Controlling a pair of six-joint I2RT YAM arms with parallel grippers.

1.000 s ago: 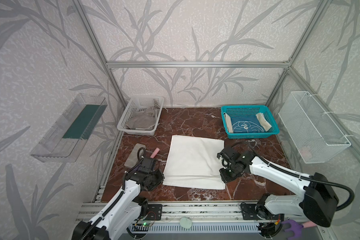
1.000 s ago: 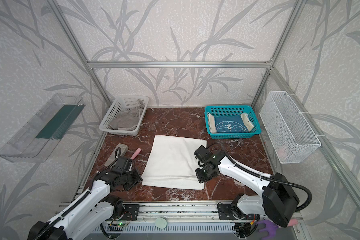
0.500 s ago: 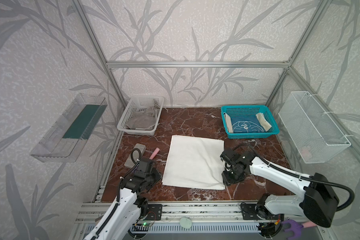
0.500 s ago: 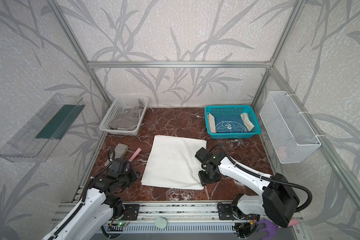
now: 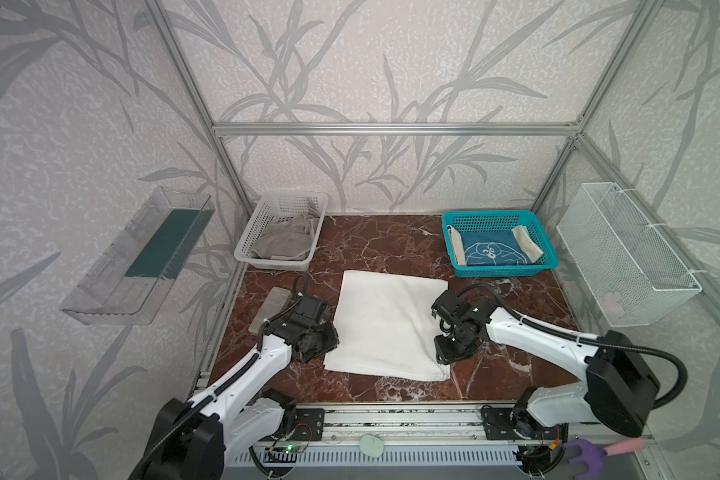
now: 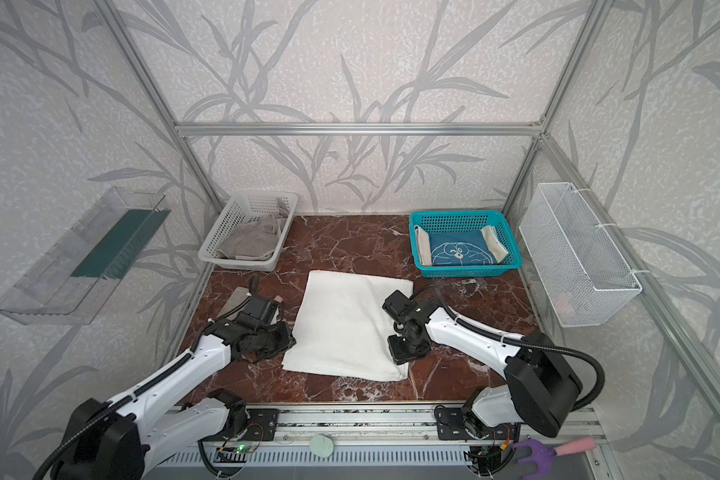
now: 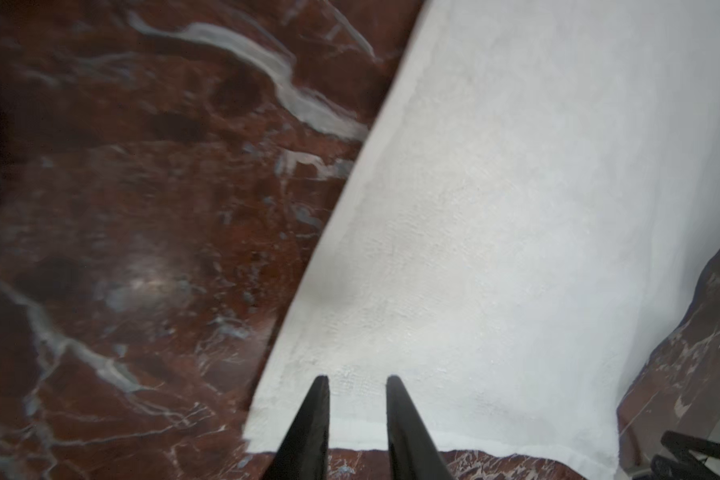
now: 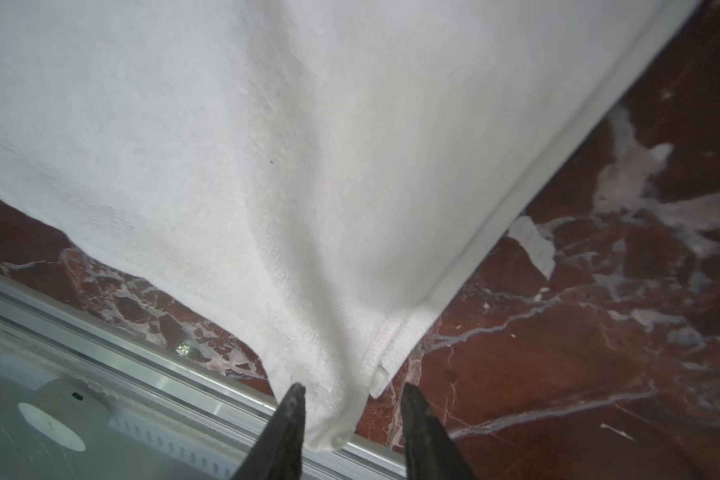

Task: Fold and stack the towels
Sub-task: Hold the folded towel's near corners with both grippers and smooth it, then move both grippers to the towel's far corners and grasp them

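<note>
In both top views the fingers are hidden. The left wrist view shows the left gripper (image 7: 357,380) released, fingers parted over the white towel's (image 7: 516,208) edge. The right wrist view shows the right gripper (image 8: 352,388) unclenched, a bunched towel corner between its fingers. Only the top views show the grey towel (image 5: 285,245) and blue towel (image 5: 491,249), well beyond both grippers.

In both top views we look down from high at the front on the whole bench (image 5: 391,245), sharing nearly the same scene. Our two wrist cameras sit close above the white towel (image 7: 516,208), both seeing it.
</note>
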